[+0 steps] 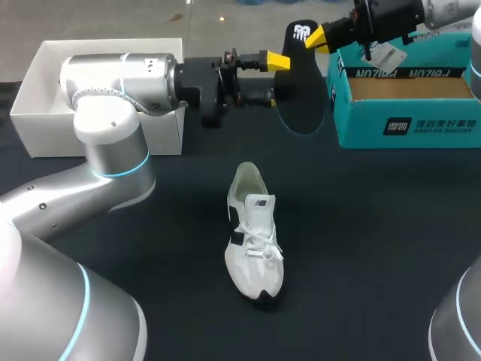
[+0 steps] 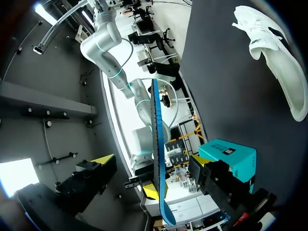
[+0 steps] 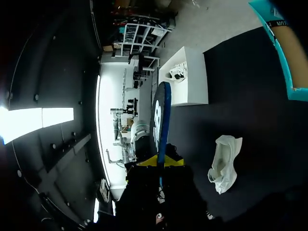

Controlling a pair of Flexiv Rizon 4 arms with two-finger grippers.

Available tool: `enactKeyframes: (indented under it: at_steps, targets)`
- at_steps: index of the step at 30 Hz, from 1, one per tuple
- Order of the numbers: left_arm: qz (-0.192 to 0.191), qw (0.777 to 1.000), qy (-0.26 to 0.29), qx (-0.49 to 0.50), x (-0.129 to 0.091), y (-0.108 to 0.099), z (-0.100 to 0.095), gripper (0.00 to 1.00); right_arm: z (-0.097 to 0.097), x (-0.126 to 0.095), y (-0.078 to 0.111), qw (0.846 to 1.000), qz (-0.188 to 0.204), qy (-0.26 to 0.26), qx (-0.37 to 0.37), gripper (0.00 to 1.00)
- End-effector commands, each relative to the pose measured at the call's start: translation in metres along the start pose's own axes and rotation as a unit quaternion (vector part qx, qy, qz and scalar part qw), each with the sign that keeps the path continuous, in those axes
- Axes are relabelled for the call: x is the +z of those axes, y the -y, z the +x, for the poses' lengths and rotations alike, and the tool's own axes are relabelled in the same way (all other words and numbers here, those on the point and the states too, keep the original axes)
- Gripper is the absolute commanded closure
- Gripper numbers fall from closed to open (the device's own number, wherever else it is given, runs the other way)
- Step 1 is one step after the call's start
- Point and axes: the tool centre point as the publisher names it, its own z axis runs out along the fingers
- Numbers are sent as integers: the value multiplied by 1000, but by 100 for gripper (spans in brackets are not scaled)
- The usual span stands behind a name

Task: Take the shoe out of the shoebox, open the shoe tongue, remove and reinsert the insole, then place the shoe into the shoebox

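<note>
White shoe [image 1: 254,241] stands on its sole in the middle of the dark table [image 1: 376,248], well apart from the open teal shoebox [image 1: 406,124] at the far right. Over the table's far side a black insole [image 1: 301,90] hangs in the air, and the right gripper [image 1: 319,35] pinches its upper end from both faces. The left gripper [image 1: 272,79] has its fingers spread wide, the insole between them untouched. A white box [image 1: 98,131] sits far left.

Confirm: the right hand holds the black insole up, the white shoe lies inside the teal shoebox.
No: the head view shows the white shoe on the table, outside the teal shoebox. The right hand does hold the black insole up.
</note>
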Motion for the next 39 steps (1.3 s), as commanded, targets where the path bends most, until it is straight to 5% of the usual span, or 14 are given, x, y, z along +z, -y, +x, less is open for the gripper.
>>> enactKeyframes:
  at_steps: [1, 3, 6, 8, 10, 18, 19, 20, 21, 29, 39]
  targets:
    - [-7, 1000, 7, 0, -1, 5, 3, 53, 2, 3, -4, 1000, 5, 5, 3, 100]
    - [-8, 1000, 11, -1, 0, 5, 3, 67, 1, 4, -5, 1000, 4, 5, 5, 100]
    - [-7, 1000, 14, -1, 0, 7, 4, 73, 3, 7, -5, 1000, 4, 2, 7, 100]
    - [-7, 1000, 16, -1, 0, 7, 5, 93, 4, 10, -5, 1000, 5, 2, 7, 100]
    - [-7, 1000, 18, -3, 1, 7, 6, 100, 4, 12, -6, 1000, 4, 2, 7, 100]
    - [-12, 1000, 23, -5, 1, 7, 9, 100, 7, 15, -3, 1000, -6, -12, 6, 100]
    - [-13, 1000, 24, -6, 0, 7, 9, 100, 8, 14, -2, 1000, -10, -14, 2, 75]
    - [-15, 1000, 25, -7, 0, 6, 9, 100, 10, 12, -1, 1000, -15, -11, -2, 11]
    - [-18, 999, 25, -8, -1, 6, 10, 100, 11, 10, 0, 1000, -17, -5, -14, 0]
    - [-31, 999, 26, -12, -14, 0, 9, 100, 22, -22, 26, 993, -73, -43, -80, 0]
    - [-41, 998, 12, -43, -30, -9, -7, 100, 11, -49, 75, 979, -122, -33, -163, 0]
